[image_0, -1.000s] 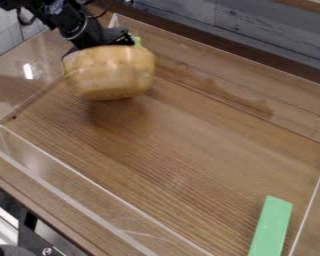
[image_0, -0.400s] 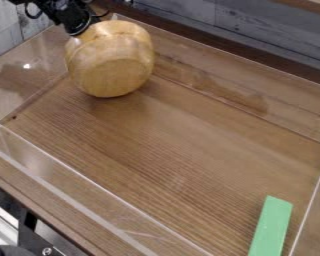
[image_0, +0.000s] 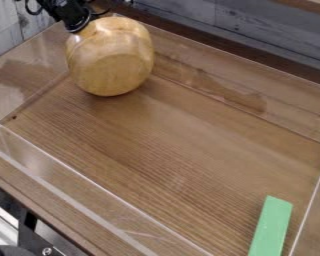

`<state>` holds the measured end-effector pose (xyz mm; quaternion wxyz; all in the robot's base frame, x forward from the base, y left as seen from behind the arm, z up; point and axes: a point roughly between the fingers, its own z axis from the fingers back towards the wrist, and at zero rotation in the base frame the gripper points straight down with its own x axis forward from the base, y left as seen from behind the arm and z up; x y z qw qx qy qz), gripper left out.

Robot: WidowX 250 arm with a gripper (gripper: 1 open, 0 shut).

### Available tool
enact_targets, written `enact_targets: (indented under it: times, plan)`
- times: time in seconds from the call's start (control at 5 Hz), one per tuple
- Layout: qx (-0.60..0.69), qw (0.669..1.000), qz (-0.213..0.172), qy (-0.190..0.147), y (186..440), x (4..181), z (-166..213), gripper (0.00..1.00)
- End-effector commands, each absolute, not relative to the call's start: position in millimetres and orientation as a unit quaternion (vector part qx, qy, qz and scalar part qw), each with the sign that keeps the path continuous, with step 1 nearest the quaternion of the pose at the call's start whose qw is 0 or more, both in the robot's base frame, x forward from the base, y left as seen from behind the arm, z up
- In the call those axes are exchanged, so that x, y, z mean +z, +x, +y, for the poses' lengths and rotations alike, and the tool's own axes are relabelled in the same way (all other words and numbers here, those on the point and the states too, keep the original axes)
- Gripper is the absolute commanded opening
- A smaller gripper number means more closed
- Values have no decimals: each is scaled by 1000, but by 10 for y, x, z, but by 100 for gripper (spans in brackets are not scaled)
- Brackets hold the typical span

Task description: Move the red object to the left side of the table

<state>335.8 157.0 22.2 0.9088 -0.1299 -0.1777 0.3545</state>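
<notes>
No brand, label or lettering can be read anywhere in this view of the table (image_0: 190, 140), a brown wood-grain top fenced by low clear acrylic walls. At roughly eleven o'clock in the picture, the black gripper (image_0: 72, 20) dips steeply down behind the upper rim of a wooden bowl (image_0: 109, 57), its jaws drawn together; whether anything sits between them cannot be told, since the fingertips are masked by the bowl and the dark hardware. The red object is not visible at all, so its place relative to the pincer cannot be stated. The bowl is rounded and pale tan, with faint grain lines and a smooth, slightly glossy skin, tipped so its curved outside faces the camera; it touches or nearly touches the gripper at its top left edge. At about five o'clock, well apart from both, a flat light-green rectangular block (image_0: 272, 226) lies on the tabletop near the front right acrylic wall, matte and sharp-edged.
</notes>
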Motion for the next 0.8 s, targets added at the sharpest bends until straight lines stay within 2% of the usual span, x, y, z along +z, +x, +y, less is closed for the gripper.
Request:
enact_targets:
  times: [0.0,0.4,0.6]
  plan:
    - [375,910,-132,-118,3160,-57,1441,0]
    - [416,895,-127,-104,3299,-6,1512,0]
    - [464,872,-128,-93,3368,1,1475,0]
